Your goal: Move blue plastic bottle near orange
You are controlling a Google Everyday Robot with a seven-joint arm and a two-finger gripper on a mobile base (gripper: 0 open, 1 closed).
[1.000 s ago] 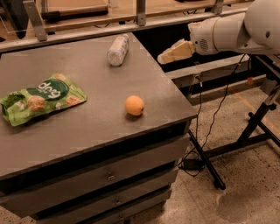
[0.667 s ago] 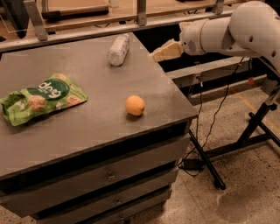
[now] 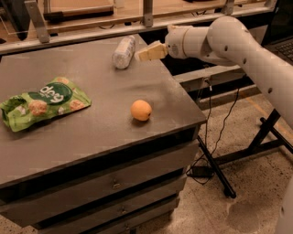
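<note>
The blue plastic bottle (image 3: 123, 52) lies on its side near the far right part of the grey table (image 3: 100, 119). The orange (image 3: 141, 110) sits nearer the front right edge, well apart from the bottle. My gripper (image 3: 147, 52) comes in from the right on a white arm, its tip just right of the bottle and above the table's right edge. It holds nothing that I can see.
A green snack bag (image 3: 43, 102) lies at the table's left. Drawers (image 3: 114, 187) front the table below. A rail with posts (image 3: 146, 13) runs behind the table. A black stand with cables (image 3: 215, 169) is on the floor to the right.
My gripper and arm have moved left from off the table's right side toward the bottle. The bottle, orange and bag have not moved.
</note>
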